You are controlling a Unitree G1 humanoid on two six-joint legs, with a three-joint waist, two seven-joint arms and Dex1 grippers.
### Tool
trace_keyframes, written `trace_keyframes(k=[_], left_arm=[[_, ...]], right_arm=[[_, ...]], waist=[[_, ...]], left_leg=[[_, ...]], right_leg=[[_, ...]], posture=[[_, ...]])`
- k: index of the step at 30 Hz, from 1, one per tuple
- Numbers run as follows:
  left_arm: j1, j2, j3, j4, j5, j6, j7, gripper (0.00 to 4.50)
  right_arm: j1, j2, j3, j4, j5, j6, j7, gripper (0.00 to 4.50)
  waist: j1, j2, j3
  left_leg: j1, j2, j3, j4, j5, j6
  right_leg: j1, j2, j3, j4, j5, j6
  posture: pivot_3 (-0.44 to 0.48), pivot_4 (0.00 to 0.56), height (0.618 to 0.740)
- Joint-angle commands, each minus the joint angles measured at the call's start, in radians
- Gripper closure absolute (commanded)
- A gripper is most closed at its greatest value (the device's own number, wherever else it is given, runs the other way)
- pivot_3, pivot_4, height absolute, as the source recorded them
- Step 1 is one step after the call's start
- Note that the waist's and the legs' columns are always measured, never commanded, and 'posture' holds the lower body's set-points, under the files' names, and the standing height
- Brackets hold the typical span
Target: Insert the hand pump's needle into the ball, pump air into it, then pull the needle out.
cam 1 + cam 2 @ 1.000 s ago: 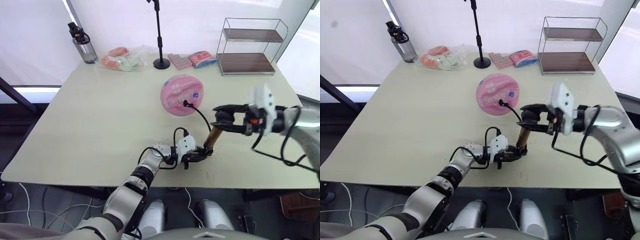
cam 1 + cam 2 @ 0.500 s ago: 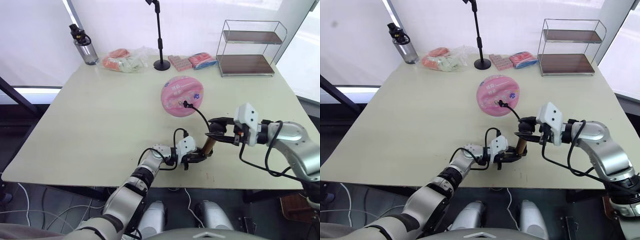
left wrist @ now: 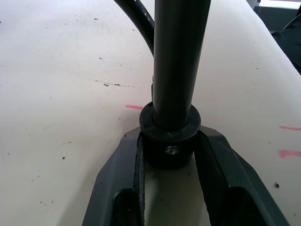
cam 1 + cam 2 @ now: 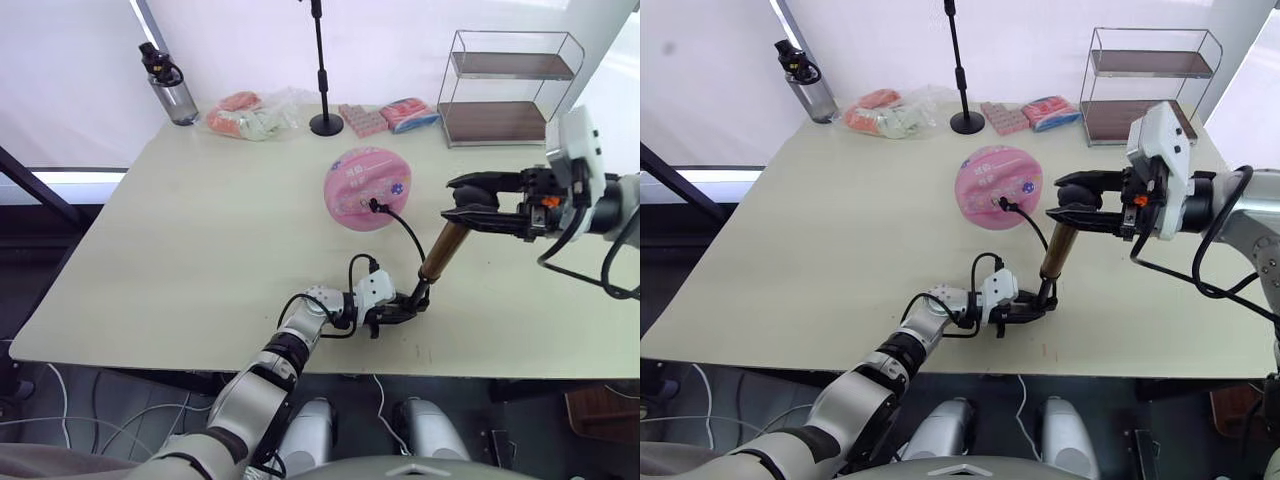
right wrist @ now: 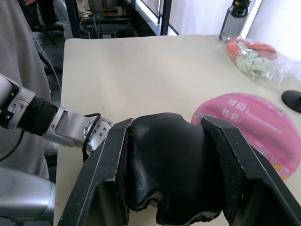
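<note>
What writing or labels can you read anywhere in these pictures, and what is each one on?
Pink ball: white printed characters in two rows beside small coloured pictures, too blurred to read.
Pink packets at the far side of the table: printed wrappers, text too small to read.
Water bottle: no readable label.
Hand pump: no writing visible on the barrel.
Nothing here can be quoted with confidence.

The two head views are looking forward and down over the whole table [image 4: 180, 240], sharing nearly the same scene (slightly offset sideways). The left wrist camera is sitting very close to the hand pump [image 3: 178, 70] base, low over the tabletop. The right wrist camera is looking across the table toward the ball [image 5: 254, 127].
</note>
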Motion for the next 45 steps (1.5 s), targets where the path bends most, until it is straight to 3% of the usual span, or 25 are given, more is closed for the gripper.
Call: trace_keyframes(k=[1,11,21,25,30,36,45], left_arm=[[0.065,0.043,-0.026,0.111,0.058,0.057,0.0,3.41],[0.06,0.043,-0.027,0.115,0.058,0.056,0.002,3.41],[0.06,0.049,-0.025,0.111,0.057,0.056,0.001,3.41],[0.06,0.051,-0.026,0.111,0.058,0.055,0.001,3.41],[0.064,0.052,-0.026,0.111,0.057,0.055,-0.004,3.41],[0.066,0.051,-0.028,0.11,0.056,0.054,-0.007,3.41],[0.068,0.049,-0.03,0.107,0.054,0.054,-0.007,3.41]], right_arm=[[-0.027,-0.005,-0.058,-0.02,0.039,0.0,-0.013,2.7],[0.233,0.054,0.19,0.003,-0.218,-0.204,0.011,2.7],[0.33,0.191,0.396,0.234,-0.495,-0.461,-0.001,2.7],[0.338,0.228,0.374,0.249,-0.491,-0.48,-0.004,2.7],[0.261,0.211,0.261,0.157,-0.354,-0.367,0.009,2.7],[0.051,0.123,0.108,0.096,-0.152,-0.159,0.042,2.7],[-0.172,0.021,-0.002,0.118,-0.005,-0.003,0.078,2.7]], waist=[[0.0,0.0,0.0],[-0.003,-0.005,-0.005],[-0.005,-0.011,-0.011],[-0.007,-0.013,-0.013],[-0.006,-0.013,-0.013],[-0.004,-0.003,-0.004],[-0.004,0.002,0.0]], left_leg=[[0.0,0.0,0.0,0.0,0.0,0.0],[0.003,0.0,0.001,0.0,0.0,0.0],[0.004,0.002,0.0,0.0,0.0,0.0],[0.008,0.002,0.0,0.0,0.0,0.0],[0.009,0.003,0.0,-0.002,0.0,0.0],[0.002,0.001,0.0,-0.001,0.0,0.0],[0.0,0.0,0.0,-0.001,0.0,0.0]], right_leg=[[0.0,0.0,0.0,0.0,0.0,0.0],[0.002,0.0,0.0,0.001,0.0,0.0],[0.003,0.002,0.0,0.001,0.0,0.0],[0.006,0.002,0.001,0.001,0.0,0.0],[0.006,0.002,0.001,0.001,0.0,0.0],[0.001,0.002,0.001,0.001,0.0,0.0],[-0.001,0.001,0.001,0.0,0.0,0.0]], posture=[[0.0,0.15,0.731],[0.0,0.15,0.731],[0.0,0.15,0.731],[0.0,0.15,0.731],[0.0,0.15,0.731],[0.0,0.15,0.731],[0.0,0.15,0.731]])
